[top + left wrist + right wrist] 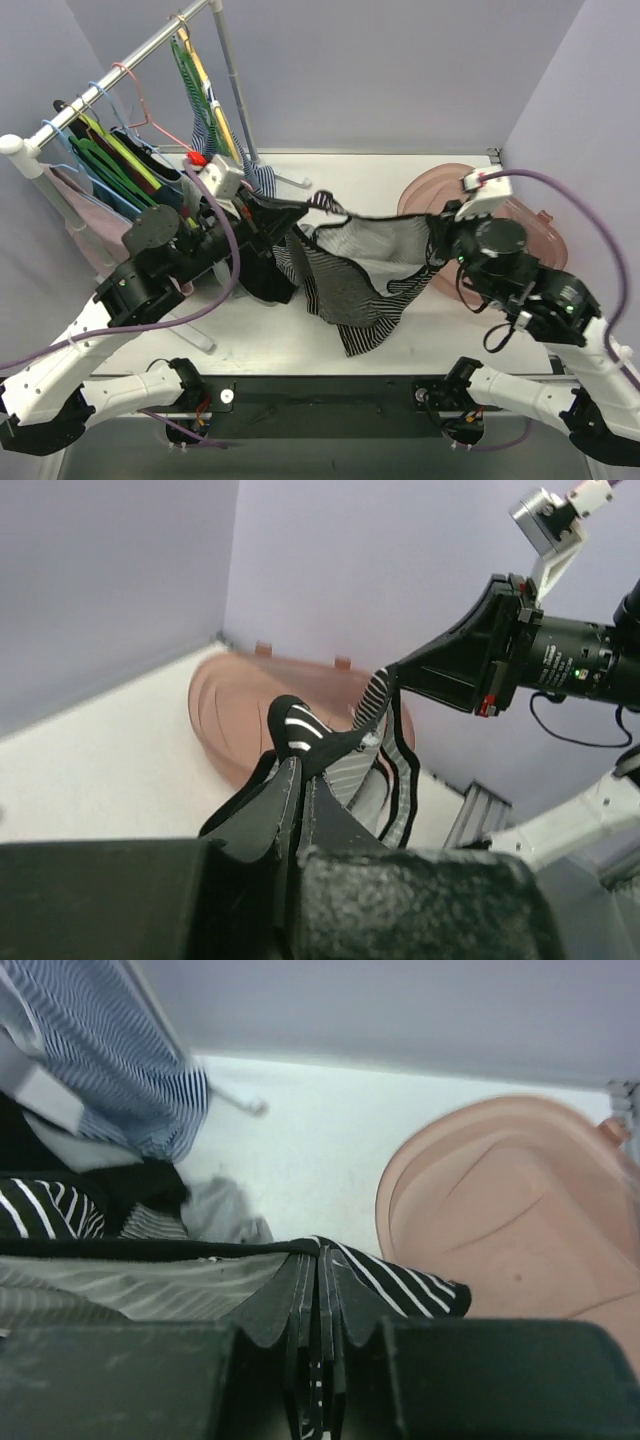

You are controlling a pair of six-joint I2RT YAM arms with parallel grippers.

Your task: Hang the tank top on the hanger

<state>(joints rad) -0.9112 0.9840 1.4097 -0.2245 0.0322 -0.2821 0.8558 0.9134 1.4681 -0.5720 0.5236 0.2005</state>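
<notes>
The tank top (350,275), black-and-white striped with dark edging, hangs stretched between both grippers above the table. My left gripper (300,210) is shut on one dark-edged end of it; in the left wrist view the jaws (298,765) pinch the cloth (372,770). My right gripper (437,235) is shut on the other end, with striped cloth (130,1285) squeezed between its closed jaws (320,1255). Bright-green hangers (110,165) hang on the rail at the far left, apart from the top; I cannot tell which is the task's hanger.
A metal clothes rail (130,60) at the back left carries pink, yellow, blue and green hangers. A blue-and-white striped garment (120,1070) hangs there. A black cloth (262,270) lies under the left gripper. A pink tub (520,215) sits at the back right.
</notes>
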